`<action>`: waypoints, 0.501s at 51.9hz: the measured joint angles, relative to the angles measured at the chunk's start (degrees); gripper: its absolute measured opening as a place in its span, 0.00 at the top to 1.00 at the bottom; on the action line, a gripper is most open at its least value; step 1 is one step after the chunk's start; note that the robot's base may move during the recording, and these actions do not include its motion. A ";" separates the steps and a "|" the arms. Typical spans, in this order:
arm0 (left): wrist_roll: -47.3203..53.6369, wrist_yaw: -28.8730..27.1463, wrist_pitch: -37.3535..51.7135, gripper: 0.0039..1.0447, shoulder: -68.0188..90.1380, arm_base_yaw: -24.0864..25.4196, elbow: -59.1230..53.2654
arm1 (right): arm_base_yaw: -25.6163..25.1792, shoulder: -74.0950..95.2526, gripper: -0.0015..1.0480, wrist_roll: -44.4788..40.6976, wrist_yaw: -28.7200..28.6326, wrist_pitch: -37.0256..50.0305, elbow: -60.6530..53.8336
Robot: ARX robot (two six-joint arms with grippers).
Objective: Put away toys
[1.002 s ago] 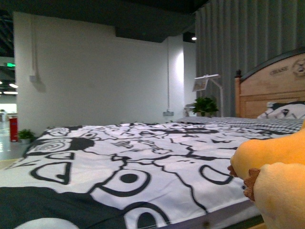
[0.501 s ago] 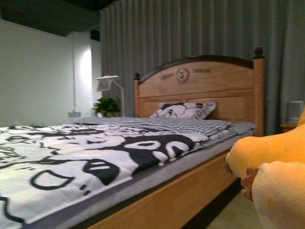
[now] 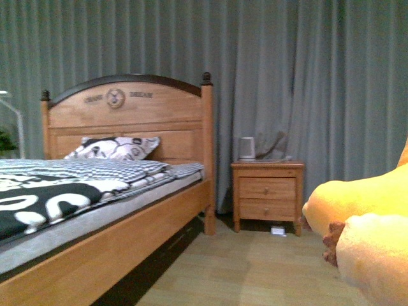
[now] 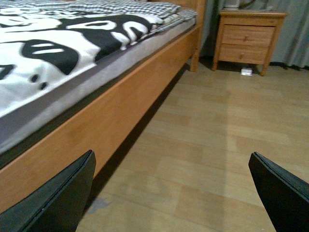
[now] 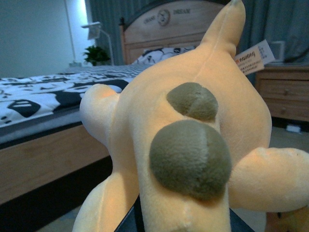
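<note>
The toy is a soft orange-yellow plush animal point(image 3: 366, 213) that fills the lower right corner of the front view, held off the wooden floor, with reddish-brown claws point(image 3: 331, 241) showing. In the right wrist view the plush animal point(image 5: 193, 111) takes up most of the picture, with two round grey-green patches and a paper tag point(image 5: 253, 58). My right gripper point(image 5: 183, 223) is shut on it, with only dark finger edges showing under the plush. My left gripper point(image 4: 171, 162) is open above the bare floor beside the bed, with nothing between its black fingers point(image 4: 63, 195).
A wooden bed point(image 3: 115, 236) with a black-and-white cover and a pillow point(image 3: 115, 148) stands at left. A wooden nightstand point(image 3: 268, 194) with a white object on top stands before grey curtains point(image 3: 319, 76). A small white item point(image 3: 278, 231) lies on the floor point(image 3: 255, 268).
The front view has swung to the right, from the bedspread and white wall, past the headboard, to the nightstand and curtains. The plush keeps its place in the lower right.
</note>
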 joint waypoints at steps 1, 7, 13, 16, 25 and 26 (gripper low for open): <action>-0.02 -0.04 0.00 0.06 0.00 0.00 0.00 | 0.00 0.00 0.93 0.00 0.00 0.00 0.00; 0.00 0.09 0.00 0.06 0.00 0.02 0.00 | 0.00 0.00 0.93 0.00 0.00 0.00 0.00; 0.00 0.00 0.00 0.06 0.00 0.00 0.00 | 0.00 0.00 0.93 0.00 0.00 0.00 0.00; -0.02 0.00 0.00 0.06 0.00 0.02 0.00 | 0.00 0.00 0.93 0.00 0.00 0.00 0.00; 0.00 0.37 0.00 0.06 0.00 -0.02 0.00 | -0.09 -0.07 0.93 0.00 0.48 0.00 0.00; 0.00 0.37 0.00 0.06 0.02 -0.02 0.00 | -0.09 -0.07 0.93 0.00 0.57 0.00 0.00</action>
